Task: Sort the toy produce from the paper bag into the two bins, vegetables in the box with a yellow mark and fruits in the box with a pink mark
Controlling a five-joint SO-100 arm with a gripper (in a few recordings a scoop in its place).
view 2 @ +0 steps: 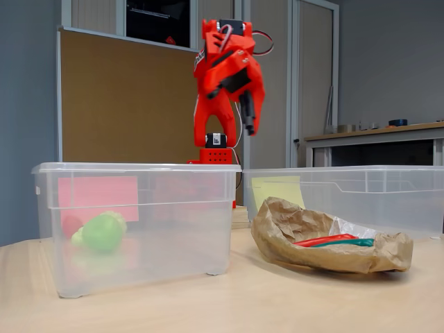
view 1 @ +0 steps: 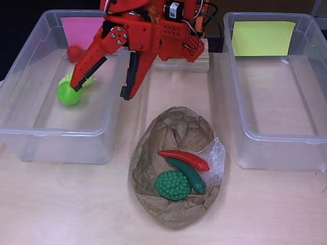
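Office or lab, pinboard partition (view 2: 132, 97), counter (view 2: 374, 132)

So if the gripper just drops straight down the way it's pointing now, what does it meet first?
Probably the right wall of the pink-marked bin or its floor just inside; the open gripper hangs high above that edge. Depth is unclear. The green ball lies further left.

1. We see the red plastic gripper (view 1: 99, 89) with black fingertips.
2. Beneath it lies a bright green ball fruit (view 1: 69, 94).
3. Beside it, the brown crumpled paper bag (view 1: 176, 127) holds a red chili pepper (view 1: 185, 159) and a dotted green round vegetable (view 1: 172, 185).
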